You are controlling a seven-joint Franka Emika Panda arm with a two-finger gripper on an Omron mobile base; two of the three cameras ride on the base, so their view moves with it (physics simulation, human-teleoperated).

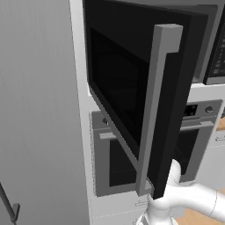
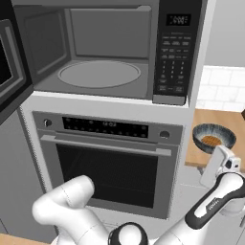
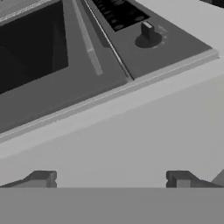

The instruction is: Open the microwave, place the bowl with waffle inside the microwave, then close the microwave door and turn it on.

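The microwave (image 2: 48,38) stands open, its grey cavity and round glass plate (image 2: 98,74) bare. Its button panel (image 2: 174,52) is on the right. The microwave door (image 1: 127,88) is swung far out to the left, with its tall grey handle (image 1: 154,110) facing me. The bowl (image 2: 214,130), dark with an orange-brown waffle (image 2: 210,140) inside, sits on the wooden counter (image 2: 232,119) at the right. My gripper (image 3: 109,180) is open with nothing between its fingertips (image 3: 41,178). It hangs just below and in front of the bowl, facing the oven's upper right corner.
A silver-framed oven (image 2: 110,162) with a horizontal bar handle and a knob (image 3: 148,35) sits directly under the microwave. The open door juts out over the left side. A tall grey cabinet (image 1: 39,110) fills the left. White tiles (image 2: 220,86) back the counter.
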